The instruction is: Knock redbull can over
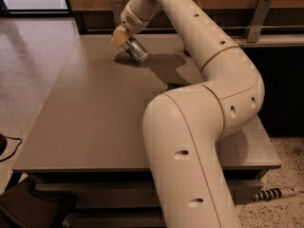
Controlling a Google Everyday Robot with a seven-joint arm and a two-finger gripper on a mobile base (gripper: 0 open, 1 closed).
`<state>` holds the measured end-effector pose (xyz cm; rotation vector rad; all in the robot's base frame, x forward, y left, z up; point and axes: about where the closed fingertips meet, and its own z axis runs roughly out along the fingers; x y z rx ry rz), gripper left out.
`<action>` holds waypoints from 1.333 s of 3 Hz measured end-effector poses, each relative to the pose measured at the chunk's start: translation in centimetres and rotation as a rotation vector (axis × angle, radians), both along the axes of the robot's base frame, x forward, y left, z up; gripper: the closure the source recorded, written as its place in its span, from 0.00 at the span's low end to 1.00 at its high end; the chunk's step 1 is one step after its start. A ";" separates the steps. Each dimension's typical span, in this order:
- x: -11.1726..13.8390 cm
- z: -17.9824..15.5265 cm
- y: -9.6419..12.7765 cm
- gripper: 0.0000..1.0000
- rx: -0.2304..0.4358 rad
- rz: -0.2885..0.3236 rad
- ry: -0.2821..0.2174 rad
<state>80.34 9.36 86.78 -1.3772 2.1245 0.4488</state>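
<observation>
Arm, near field: the cream arm is seen filling the near right of the view, rising from below the front edge and bending away toward the far left.
Worktop: the grey worktop is seen in full on its left part; much of its right part is hidden behind the arm.
Redbull can, location: the redbull can is found on the far left part of the worktop, just beside and below the pincer.
Redbull can, attitude: it is seen steeply tilted, not upright, with a shiny round end turned toward the near right.
Pincer: the pincer is held low over the far left of the worktop, against or very close to the can's far end. It is closed.
Shadow: a dark shadow is cast on the worktop to the right of the can.
Progress: the tipping is judged well advanced, since the can is no longer vertical.
Outstanding: it cannot be confirmed that the can lies flat and free on the worktop, so completion is not yet certified.
</observation>
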 end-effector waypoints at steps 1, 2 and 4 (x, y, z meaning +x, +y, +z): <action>0.7 -2.1 2.2 1.00 0.059 0.055 0.021; 1.3 -2.9 3.9 1.00 0.158 0.090 0.019; 1.3 -3.2 4.2 0.58 0.157 0.093 0.024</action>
